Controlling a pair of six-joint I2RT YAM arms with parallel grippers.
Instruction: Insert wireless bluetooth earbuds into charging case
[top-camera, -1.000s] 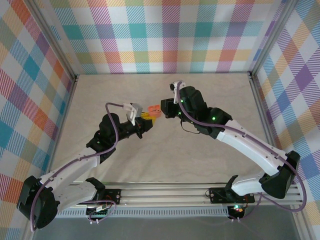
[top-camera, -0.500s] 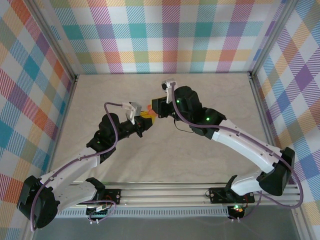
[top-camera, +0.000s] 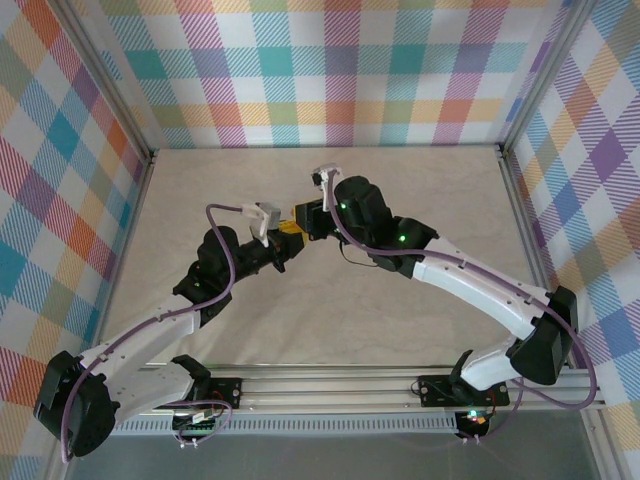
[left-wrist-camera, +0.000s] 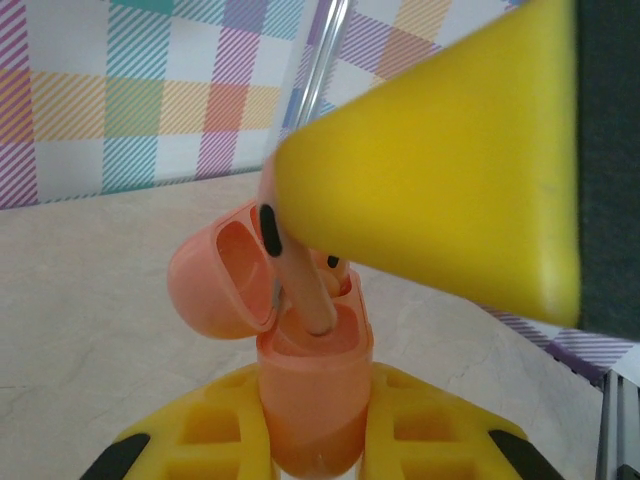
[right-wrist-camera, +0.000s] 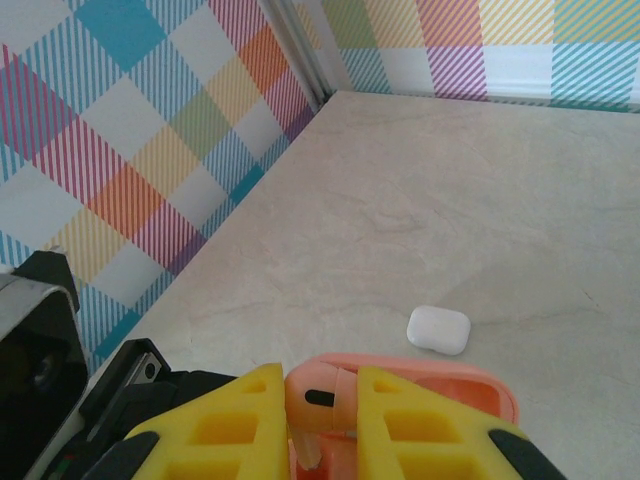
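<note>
**Change from a second ago.** My right arm (top-camera: 470, 280) has swung left across the table (top-camera: 420, 180). This brings the right gripper (right-wrist-camera: 320, 410) up against the left gripper (left-wrist-camera: 316, 435) over the table's middle.

**Containers.** The left gripper is clamped on the base of a salmon-pink charging case (left-wrist-camera: 312, 385), whose lid (left-wrist-camera: 222, 280) is hinged open. The right gripper is pinched tight on a pink earbud (left-wrist-camera: 298, 268). The earbud's stem dips into a socket of the case; I cannot tell whether it is seated. A closed white case (right-wrist-camera: 439, 330) lies on the table beyond, well apart.

**Pose.** Both arms reach forward and inward, wrists meeting tip to tip.
</note>
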